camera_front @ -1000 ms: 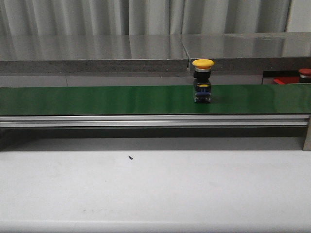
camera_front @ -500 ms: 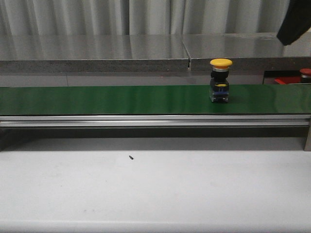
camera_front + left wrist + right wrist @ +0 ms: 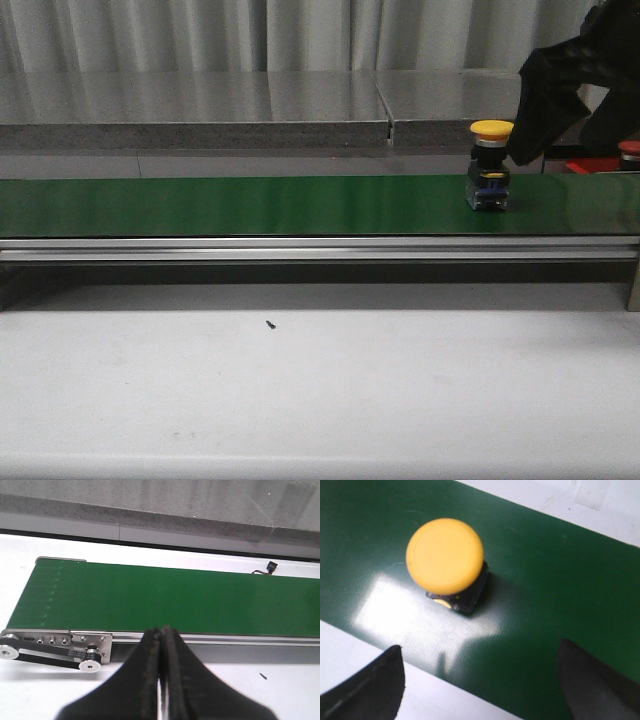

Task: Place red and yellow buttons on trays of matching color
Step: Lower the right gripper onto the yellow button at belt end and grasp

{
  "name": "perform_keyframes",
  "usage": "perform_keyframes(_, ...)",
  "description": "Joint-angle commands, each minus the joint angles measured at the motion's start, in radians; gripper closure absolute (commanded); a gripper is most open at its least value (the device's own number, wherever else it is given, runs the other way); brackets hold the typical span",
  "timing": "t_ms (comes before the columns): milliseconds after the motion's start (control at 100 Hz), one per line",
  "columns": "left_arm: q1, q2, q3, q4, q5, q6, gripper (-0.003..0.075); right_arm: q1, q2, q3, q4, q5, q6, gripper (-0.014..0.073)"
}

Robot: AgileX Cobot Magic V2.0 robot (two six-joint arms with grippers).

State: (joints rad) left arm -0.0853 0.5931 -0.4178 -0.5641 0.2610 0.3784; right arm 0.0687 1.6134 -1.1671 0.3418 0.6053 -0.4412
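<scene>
A yellow button (image 3: 490, 165) with a domed yellow cap on a dark body stands upright on the green belt (image 3: 250, 205), toward its right end. My right arm (image 3: 565, 80) hangs just right of it and behind. In the right wrist view the yellow button (image 3: 445, 555) lies ahead of my right gripper (image 3: 480, 680), which is open and empty. A red button (image 3: 629, 150) sits at the far right edge over a thin strip of the red tray (image 3: 590, 167). My left gripper (image 3: 161, 632) is shut on nothing, near the belt's left end. No yellow tray is in view.
The belt (image 3: 175, 600) has an aluminium side rail (image 3: 300, 248) and a drive pulley (image 3: 90, 666) at its left end. A grey stone ledge (image 3: 200, 125) runs behind it. White tabletop (image 3: 320, 390) with a tiny dark speck (image 3: 269, 323) lies in front.
The yellow button has travelled to the right along the belt. My right arm has come down into the front view from the upper right, close to the button.
</scene>
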Motion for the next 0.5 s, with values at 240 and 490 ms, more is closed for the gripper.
perform_keyframes(240, -0.008, 0.0, -0.029, -0.014, -0.058, -0.002, 0.0739, 0.001, 0.026, -0.033, 0.057, -0.183, -0.011, -0.0021)
perform_keyframes(490, -0.008, 0.0, -0.029, -0.014, -0.058, -0.002, 0.0739, 0.001, 0.099, -0.11, 0.067, -0.189, -0.011, -0.0018)
